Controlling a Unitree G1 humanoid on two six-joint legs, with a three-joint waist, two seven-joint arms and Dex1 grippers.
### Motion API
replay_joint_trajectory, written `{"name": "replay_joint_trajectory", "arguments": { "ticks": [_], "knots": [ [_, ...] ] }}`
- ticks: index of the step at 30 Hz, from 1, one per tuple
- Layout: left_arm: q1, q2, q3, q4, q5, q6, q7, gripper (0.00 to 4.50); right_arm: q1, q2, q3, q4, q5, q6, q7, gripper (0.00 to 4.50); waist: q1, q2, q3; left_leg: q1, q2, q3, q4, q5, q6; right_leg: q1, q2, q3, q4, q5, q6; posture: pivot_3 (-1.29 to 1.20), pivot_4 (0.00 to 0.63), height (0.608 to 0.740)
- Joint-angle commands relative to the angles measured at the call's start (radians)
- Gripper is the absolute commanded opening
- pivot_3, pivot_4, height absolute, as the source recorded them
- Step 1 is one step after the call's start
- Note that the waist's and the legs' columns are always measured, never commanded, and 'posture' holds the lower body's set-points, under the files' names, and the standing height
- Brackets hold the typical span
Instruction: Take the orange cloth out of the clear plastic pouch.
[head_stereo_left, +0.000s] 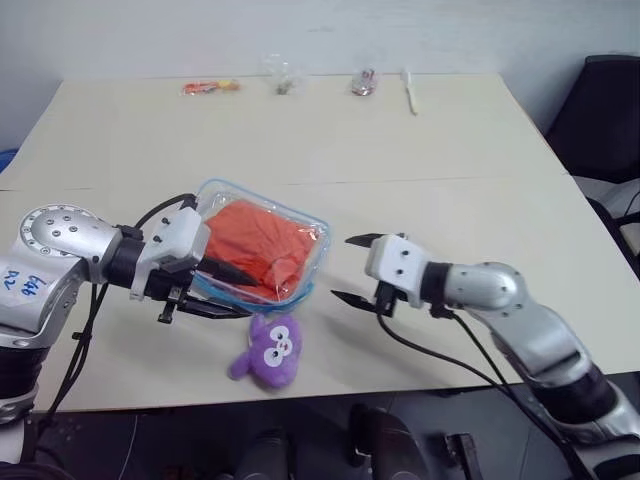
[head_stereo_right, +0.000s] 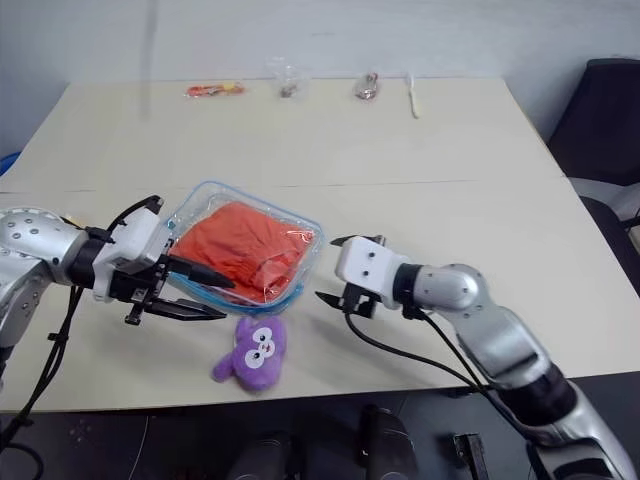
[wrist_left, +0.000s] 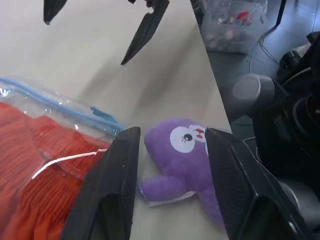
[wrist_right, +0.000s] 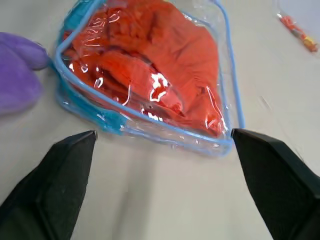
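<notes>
I saw the clear plastic pouch (head_stereo_left: 262, 240) lying on the tabletop (head_stereo_left: 420, 160) near its front edge, with the orange cloth (head_stereo_left: 262, 238) inside it, bunched up and filling most of it. The left gripper (head_stereo_left: 222, 290) sat at the pouch's left side, jaws partly open. One finger lay over the near edge of the pouch, the other lower, toward the purple plush toy (head_stereo_left: 268, 350). I couldn't tell whether it actually had hold of the pouch. The right gripper (head_stereo_left: 352, 270) hung just right of the pouch, apart from it, jaws spread wide with nothing between them and pointed at the pouch's blue-edged side. The purple toy lay just in front of the pouch, close to touching it. Small items lined the far edge of the tabletop: an orange-red packet (head_stereo_left: 210, 87), a crinkly clear bag (head_stereo_left: 283, 76), another small wrapped item (head_stereo_left: 365, 82) and a white stick-like thing (head_stereo_left: 409, 90).
</notes>
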Motion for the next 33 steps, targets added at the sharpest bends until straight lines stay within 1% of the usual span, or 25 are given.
{"name": "replay_joint_trajectory", "arguments": {
  "ticks": [1,6,9,11,23,26,31,33],
  "knots": [
    [0.044,0.063,0.1,-0.002,-0.005,-0.001,-0.003,2.2,-0.046,0.051,0.052,0.072,-0.086,-0.137,0.017,4.48,-0.001,0.0,0.0,0.0,0.0,0.0,0.0,0.0,0.0,0.0,0.0,0.0,0.0,0.0,0.0,0.0,0.15,0.74],
    [0.084,0.112,0.173,0.021,0.002,-0.009,0.007,2.2,-0.058,0.112,0.077,0.126,-0.118,-0.219,0.059,4.48,0.006,0.0,0.0,-0.001,0.0,-0.001,0.001,0.0,0.0,0.0,-0.001,-0.001,0.0,0.0,0.0,0.0,0.15,0.74],
    [0.09,0.117,0.184,0.022,0.004,-0.011,0.016,2.2,-0.057,0.147,0.094,0.145,-0.14,-0.244,0.075,3.84,0.004,0.0,0.0,0.0,-0.001,-0.001,0.001,0.0,0.0,0.0,-0.001,0.0,0.0,0.0,0.0,0.0,0.15,0.74],
    [0.092,0.117,0.186,0.017,-0.001,-0.009,0.021,2.2,-0.057,0.165,0.103,0.16,-0.157,-0.264,0.079,3.23,0.002,0.0,0.0,0.0,0.0,-0.001,0.0,0.0,0.0,0.0,-0.001,0.0,0.0,0.0,0.0,0.0,0.15,0.74],
    [0.098,0.118,0.184,-0.021,-0.028,0.02,0.034,2.2,-0.076,0.25,0.125,0.302,-0.255,-0.382,0.082,3.23,-0.001,0.001,0.0,0.0,0.0,-0.001,0.0,0.0,0.0,0.0,0.0,0.0,0.0,0.0,0.0,0.0,0.15,0.74],
    [0.097,0.117,0.181,-0.022,-0.029,0.021,0.034,2.2,-0.076,0.267,0.116,0.324,-0.264,-0.402,0.075,2.61,-0.001,0.001,0.0,0.0,0.0,-0.001,0.0,0.0,0.0,0.0,0.0,0.0,0.0,0.0,0.0,0.0,0.15,0.74],
    [0.091,0.112,0.171,-0.018,-0.029,0.016,0.035,2.2,-0.069,0.266,0.099,0.328,-0.278,-0.428,0.072,0.86,-0.005,0.001,0.0,0.0,0.0,-0.001,0.0,0.0,0.0,0.0,0.0,0.0,0.0,0.0,0.0,0.0,0.15,0.74],
    [0.087,0.108,0.164,-0.015,-0.027,0.012,0.033,2.2,-0.068,0.262,0.09,0.325,-0.273,-0.428,0.076,0.24,-0.007,0.001,0.0,0.0,0.0,-0.001,0.0,0.0,0.0,0.0,0.0,0.0,0.0,0.0,0.0,0.0,0.15,0.74]
  ]
}}
